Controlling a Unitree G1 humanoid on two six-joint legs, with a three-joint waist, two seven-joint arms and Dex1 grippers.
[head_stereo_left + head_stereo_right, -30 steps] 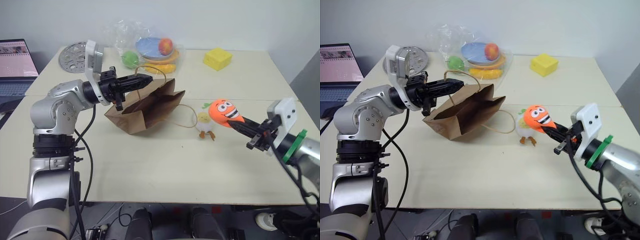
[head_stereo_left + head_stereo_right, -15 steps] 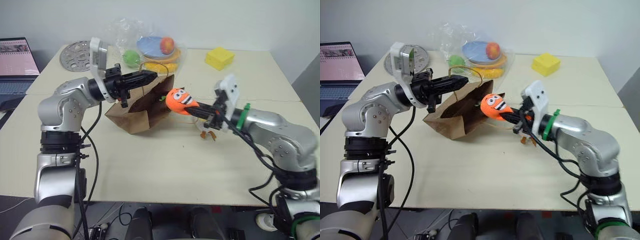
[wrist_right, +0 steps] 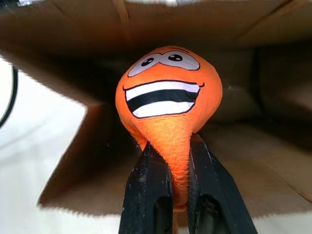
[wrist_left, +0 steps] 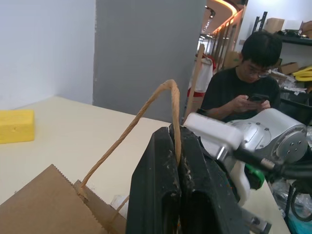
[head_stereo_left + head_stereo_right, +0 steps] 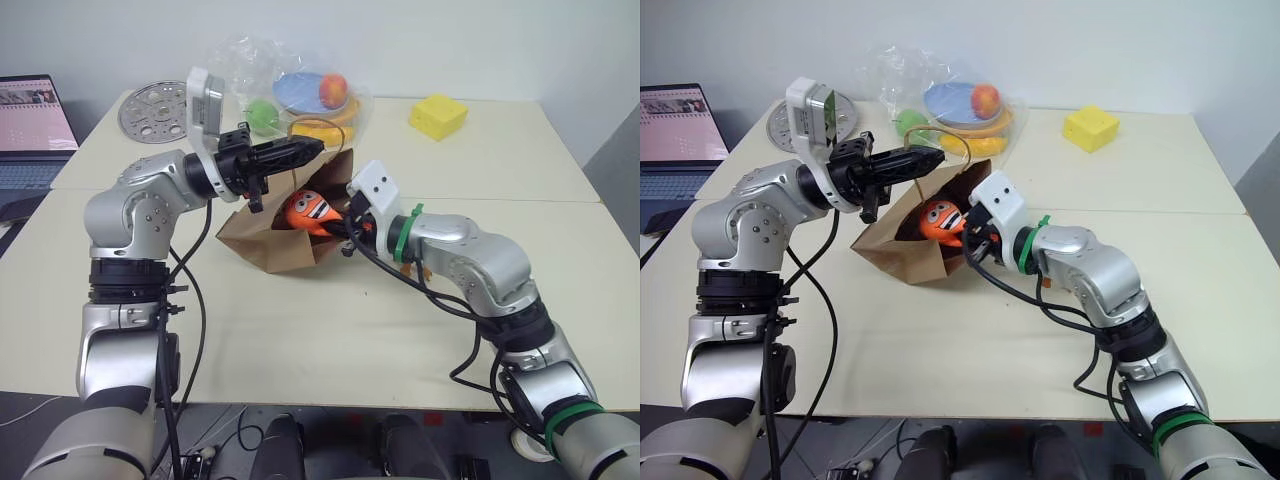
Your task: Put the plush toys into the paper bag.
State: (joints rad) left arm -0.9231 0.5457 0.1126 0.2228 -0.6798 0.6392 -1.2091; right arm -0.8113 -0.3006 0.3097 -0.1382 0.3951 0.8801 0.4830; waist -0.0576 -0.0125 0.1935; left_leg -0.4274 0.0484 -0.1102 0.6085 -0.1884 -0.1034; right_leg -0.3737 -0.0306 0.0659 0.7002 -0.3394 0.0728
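Person [image 4: 243,90] behind left end effector [image 4: 176,161] pinching bag handle [image 4: 146,114].

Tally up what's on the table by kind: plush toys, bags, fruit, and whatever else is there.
Plush toys: 1 in sight, carrot
Bags: 2, paper bag, clear plastic bag
Fruits: 3, green fruit, red fruit, yellow fruit
Blue plate: 1
Yellow block: 1
Metal disc: 1
Total: 9

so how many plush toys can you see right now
1. The orange carrot plush is pinched in the right gripper, inside the mouth of the paper bag. A second toy may be hidden behind the right arm.
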